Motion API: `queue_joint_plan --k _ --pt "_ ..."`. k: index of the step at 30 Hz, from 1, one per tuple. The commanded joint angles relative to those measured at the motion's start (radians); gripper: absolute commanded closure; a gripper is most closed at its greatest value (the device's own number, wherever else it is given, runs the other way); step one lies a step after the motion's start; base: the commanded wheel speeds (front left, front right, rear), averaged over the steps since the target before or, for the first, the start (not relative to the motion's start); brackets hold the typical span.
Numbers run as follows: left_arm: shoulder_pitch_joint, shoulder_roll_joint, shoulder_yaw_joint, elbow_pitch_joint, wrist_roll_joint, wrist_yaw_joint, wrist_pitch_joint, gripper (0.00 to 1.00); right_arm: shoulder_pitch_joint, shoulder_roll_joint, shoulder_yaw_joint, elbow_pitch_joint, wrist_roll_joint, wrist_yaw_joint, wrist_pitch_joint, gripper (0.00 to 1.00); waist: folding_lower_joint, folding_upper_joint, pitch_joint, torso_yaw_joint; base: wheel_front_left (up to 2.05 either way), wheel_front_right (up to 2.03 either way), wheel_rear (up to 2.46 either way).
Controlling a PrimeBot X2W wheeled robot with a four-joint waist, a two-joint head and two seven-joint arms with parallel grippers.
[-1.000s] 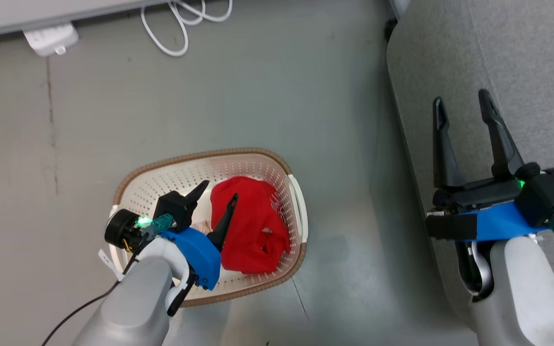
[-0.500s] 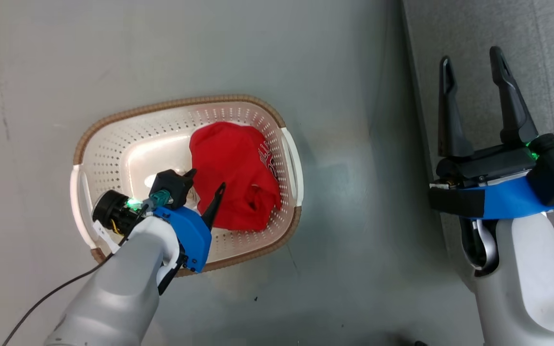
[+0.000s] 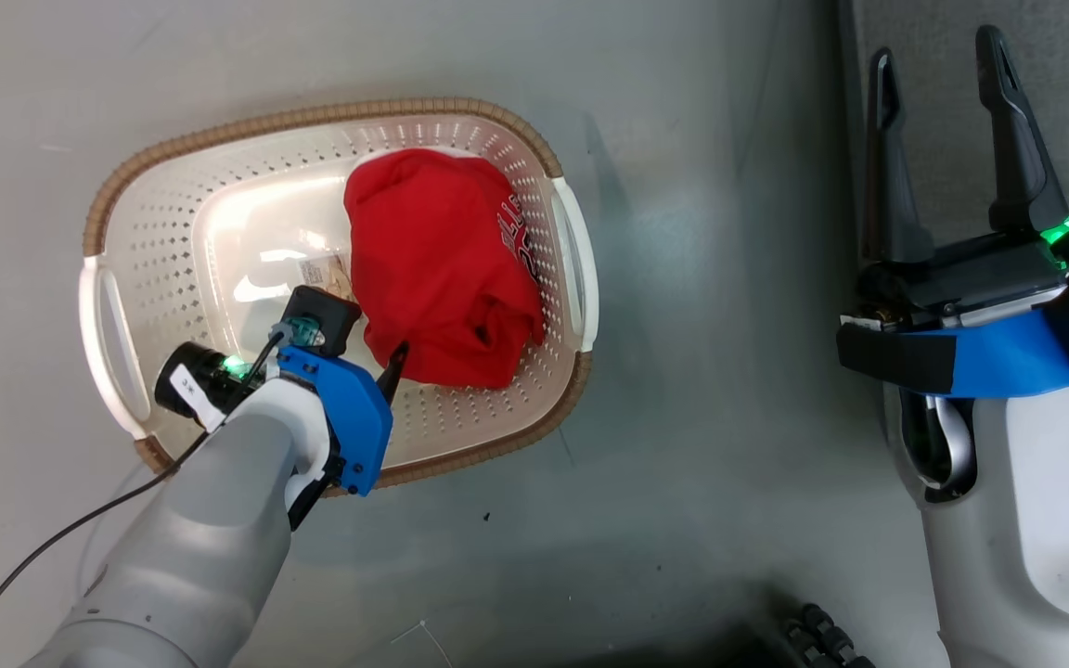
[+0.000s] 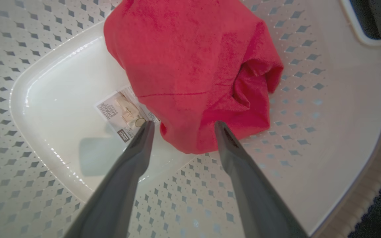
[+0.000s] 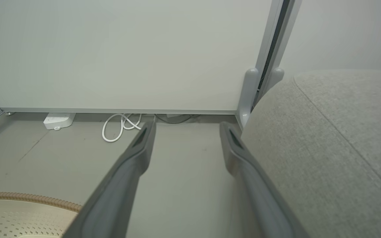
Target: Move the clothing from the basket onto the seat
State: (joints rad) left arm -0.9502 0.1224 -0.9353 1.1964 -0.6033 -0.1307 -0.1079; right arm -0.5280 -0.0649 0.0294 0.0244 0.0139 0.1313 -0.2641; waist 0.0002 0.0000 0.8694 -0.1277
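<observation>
Head looks down on the basket (image 3: 312, 114), left wrist close inside it, right wrist toward the wall (image 5: 111, 49).

The basket (image 3: 154, 213) was glossy cream plastic, and its rim (image 3: 312, 115) had a brown woven look. Inside it, the clothing (image 3: 432, 269) was soft matt red cloth, beside a paper sticker (image 4: 124, 114). Outside the basket, the floor (image 3: 683, 482) looked smooth with a dull sheen, and the seat (image 5: 326, 148) was coarse matt grey fabric.

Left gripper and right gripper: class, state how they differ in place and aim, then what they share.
The left gripper is down inside the basket, the right gripper outside it by the seat. The left gripper's fingertips flank an edge of the clothing; the right gripper's frame floor. Both stand open, holding nothing.
</observation>
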Motion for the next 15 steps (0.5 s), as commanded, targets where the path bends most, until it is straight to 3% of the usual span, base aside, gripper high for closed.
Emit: queue_joint_plan --k 1,15 --pt "-0.020 0.011 -0.013 0.001 -0.016 0.001 0.013 0.00 -0.020 -0.001 0.000 -0.008 -0.004 -0.001 -0.001 0.00 -0.0002 0.0000 0.027 0.001 0.00 0.00 0.00" --pt "-0.088 0.019 -0.107 -0.031 -0.120 0.001 0.027 0.00 -0.038 0.003 0.005 -0.028 -0.011 -0.001 -0.001 0.00 -0.0002 0.0000 0.110 -0.002 0.00 0.00 0.00"
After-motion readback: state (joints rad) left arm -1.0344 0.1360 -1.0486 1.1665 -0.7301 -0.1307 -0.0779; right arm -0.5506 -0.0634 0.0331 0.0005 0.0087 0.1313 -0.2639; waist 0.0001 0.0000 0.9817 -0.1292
